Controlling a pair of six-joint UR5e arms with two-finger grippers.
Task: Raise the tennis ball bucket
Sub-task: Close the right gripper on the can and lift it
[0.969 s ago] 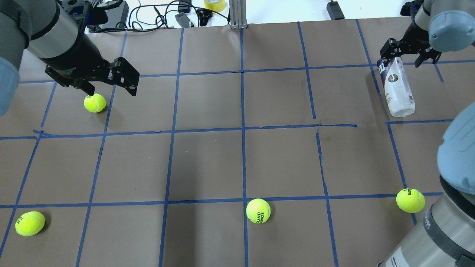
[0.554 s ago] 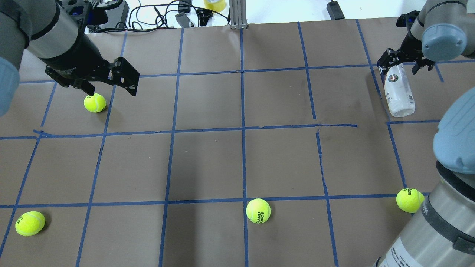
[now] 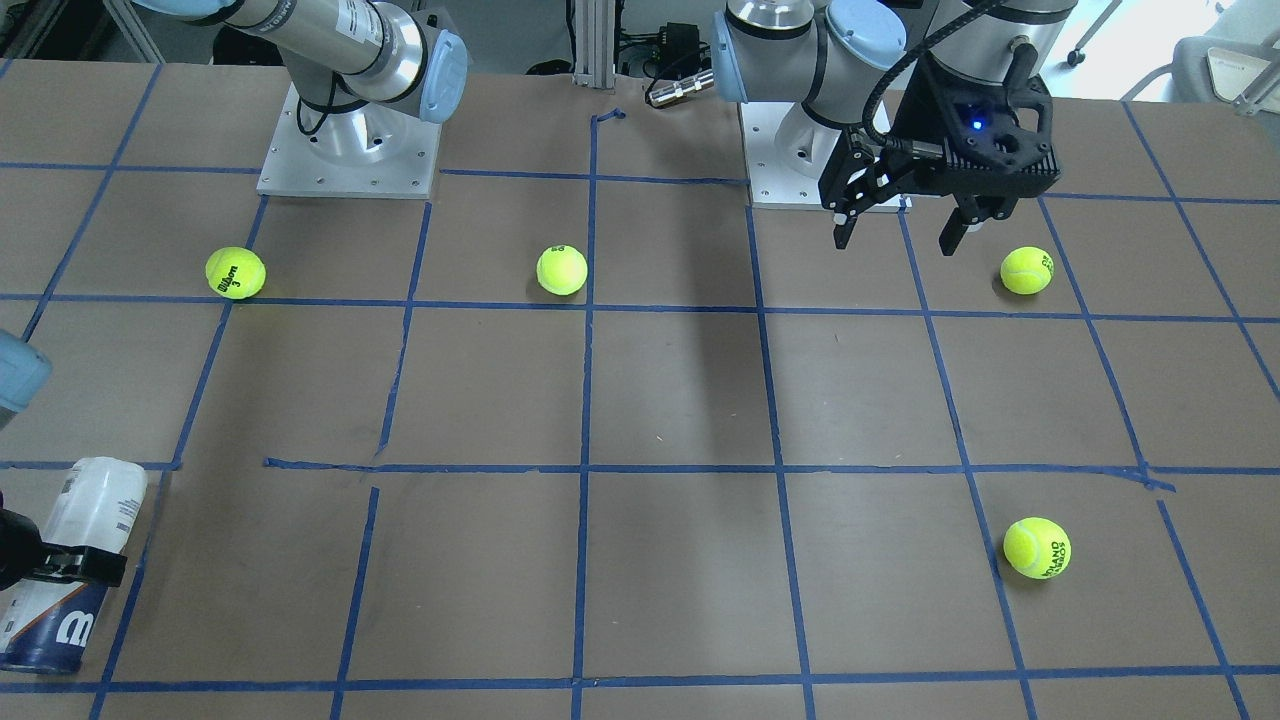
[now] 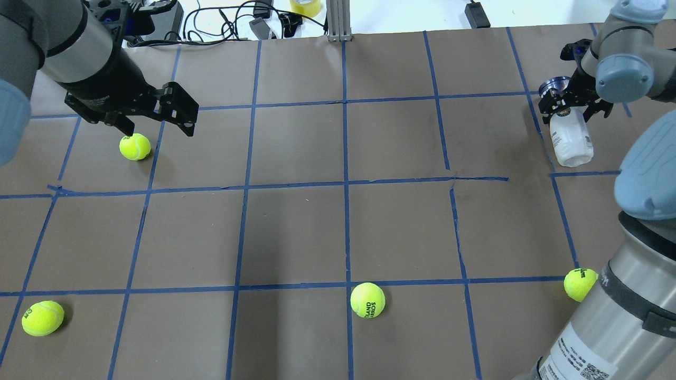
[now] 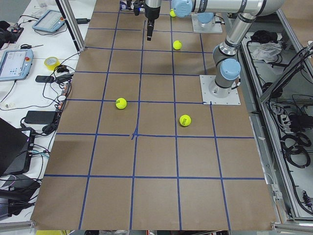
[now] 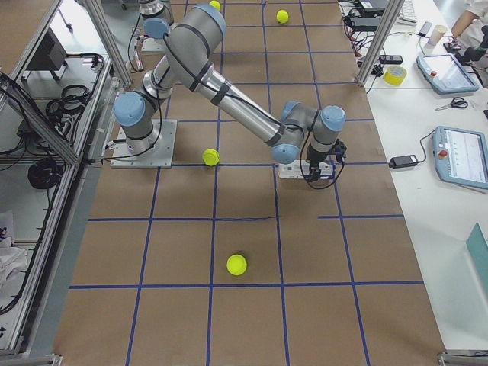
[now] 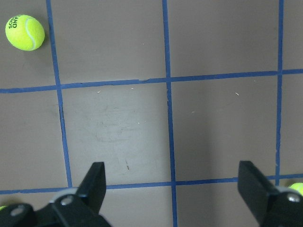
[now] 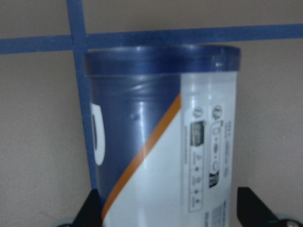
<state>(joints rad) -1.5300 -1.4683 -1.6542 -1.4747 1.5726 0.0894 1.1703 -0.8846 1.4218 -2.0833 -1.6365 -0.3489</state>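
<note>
The tennis ball bucket [image 4: 571, 140] lies on its side at the table's far right, white label up, dark blue rim at the far end. It fills the right wrist view [image 8: 161, 142] and shows at the left edge of the front-facing view [image 3: 95, 500]. My right gripper [image 4: 574, 108] is low over it, open, one finger on each side of the bucket [image 8: 170, 210]. My left gripper [image 4: 156, 126] is open and empty above the table, beside a yellow-green tennis ball [image 4: 134, 146]; the left wrist view [image 7: 173, 189] shows only paper between its fingers.
Other tennis balls lie at the near left [image 4: 42, 317], near middle [image 4: 367, 300] and beside my right arm's base [image 4: 579, 283]. Cables, a tape roll [image 4: 306, 6] and a metal post [image 4: 338, 21] sit at the far edge. Blue tape grids the brown paper.
My right gripper has come down and moved from the bucket's rim end to over its body, with a finger on each side. The left arm has not moved.
</note>
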